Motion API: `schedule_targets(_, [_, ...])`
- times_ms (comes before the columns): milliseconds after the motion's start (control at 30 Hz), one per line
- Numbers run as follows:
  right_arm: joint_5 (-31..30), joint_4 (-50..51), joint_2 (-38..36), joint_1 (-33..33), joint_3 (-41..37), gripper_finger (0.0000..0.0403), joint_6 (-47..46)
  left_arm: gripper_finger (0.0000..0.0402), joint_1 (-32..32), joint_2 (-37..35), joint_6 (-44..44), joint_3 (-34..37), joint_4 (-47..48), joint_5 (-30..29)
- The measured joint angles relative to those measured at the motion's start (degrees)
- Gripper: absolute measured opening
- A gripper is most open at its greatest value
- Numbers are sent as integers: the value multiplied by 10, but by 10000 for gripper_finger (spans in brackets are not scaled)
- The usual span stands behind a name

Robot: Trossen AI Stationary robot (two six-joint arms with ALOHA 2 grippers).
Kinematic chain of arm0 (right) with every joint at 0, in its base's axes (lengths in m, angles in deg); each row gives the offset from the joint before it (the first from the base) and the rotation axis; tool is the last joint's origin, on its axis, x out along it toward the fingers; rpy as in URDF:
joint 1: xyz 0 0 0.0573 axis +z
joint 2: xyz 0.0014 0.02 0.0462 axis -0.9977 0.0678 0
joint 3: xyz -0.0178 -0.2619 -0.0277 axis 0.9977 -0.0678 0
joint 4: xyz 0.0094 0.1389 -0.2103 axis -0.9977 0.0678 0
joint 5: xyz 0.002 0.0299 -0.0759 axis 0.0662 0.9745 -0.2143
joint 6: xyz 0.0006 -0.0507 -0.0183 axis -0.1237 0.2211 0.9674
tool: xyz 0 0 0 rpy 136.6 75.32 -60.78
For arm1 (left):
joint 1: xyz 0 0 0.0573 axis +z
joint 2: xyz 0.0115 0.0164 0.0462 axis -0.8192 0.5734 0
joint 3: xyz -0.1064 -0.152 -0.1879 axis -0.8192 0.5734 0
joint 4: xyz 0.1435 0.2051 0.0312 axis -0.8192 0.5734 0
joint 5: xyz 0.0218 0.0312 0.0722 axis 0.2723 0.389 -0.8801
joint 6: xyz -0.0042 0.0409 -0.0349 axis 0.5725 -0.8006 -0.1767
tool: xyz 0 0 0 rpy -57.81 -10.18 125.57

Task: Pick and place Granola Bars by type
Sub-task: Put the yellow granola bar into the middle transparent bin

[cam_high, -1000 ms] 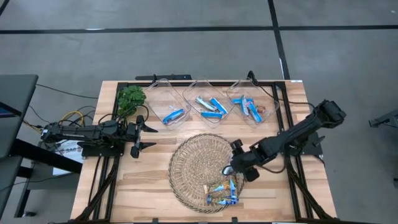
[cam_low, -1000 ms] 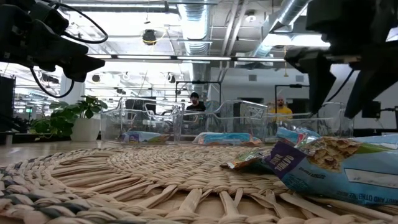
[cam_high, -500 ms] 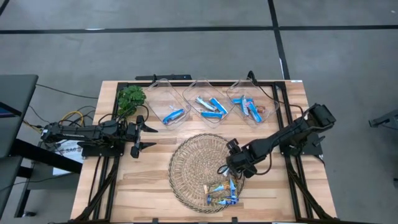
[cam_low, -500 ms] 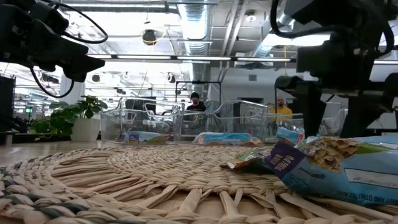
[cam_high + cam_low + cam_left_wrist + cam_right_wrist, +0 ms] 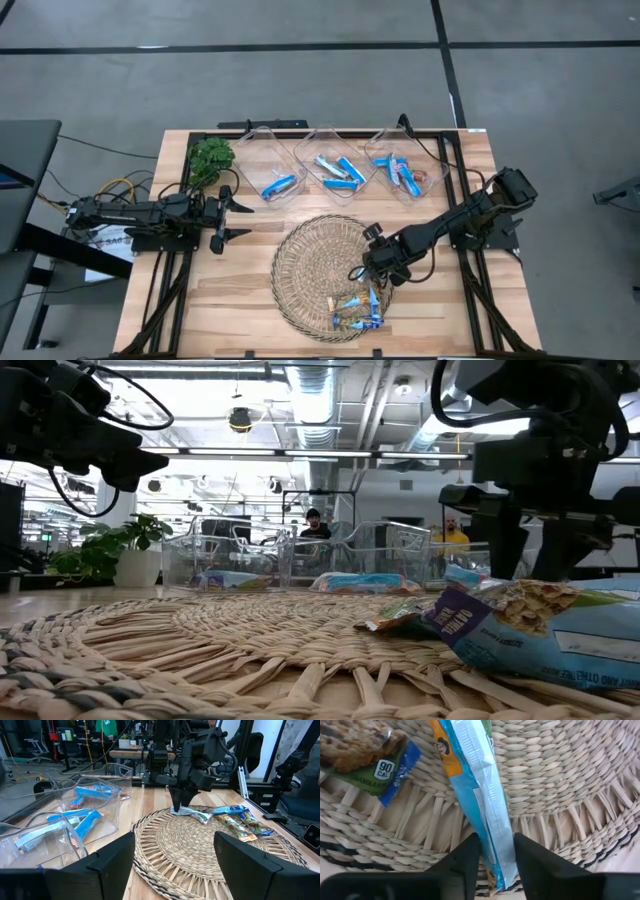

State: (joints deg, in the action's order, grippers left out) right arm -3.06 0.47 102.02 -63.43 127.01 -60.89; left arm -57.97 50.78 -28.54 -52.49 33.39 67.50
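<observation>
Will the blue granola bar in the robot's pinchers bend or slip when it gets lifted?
The right gripper pinches the blue granola bar near one end, so the far end may droop slightly. Its glossy wrapper looks slippery and might slide. It seems thin and light, so lifting off the wicker tray should be easy.

Bright, even overhead light fills the room. In the low view ceiling lamps (image 5: 250, 452) glare white, leaving the arms as dark silhouettes. The nearest wrapper (image 5: 540, 625) looks soft and blurred.

Granola Bars (image 5: 360, 308) on wicker tray (image 5: 305, 270)
</observation>
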Motion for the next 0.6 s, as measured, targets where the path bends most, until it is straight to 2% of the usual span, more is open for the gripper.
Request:
schedule_targets(167, [-13, -1, 0, 2, 0, 78, -25, 265, 0, 0, 0, 0, 0, 0])
schedule_targets(367, [-31, -26, -4, 2, 0, 75, -77, 265, 0, 0, 0, 0, 0, 0])
schedule_targets(467, [-43, -62, -7, 2, 0, 75, -102, 265, 0, 0, 0, 0, 0, 0])
schedule_targets(600, [-64, -157, -14, 1, -1, 75, -130, 265, 0, 0, 0, 0, 0, 0])
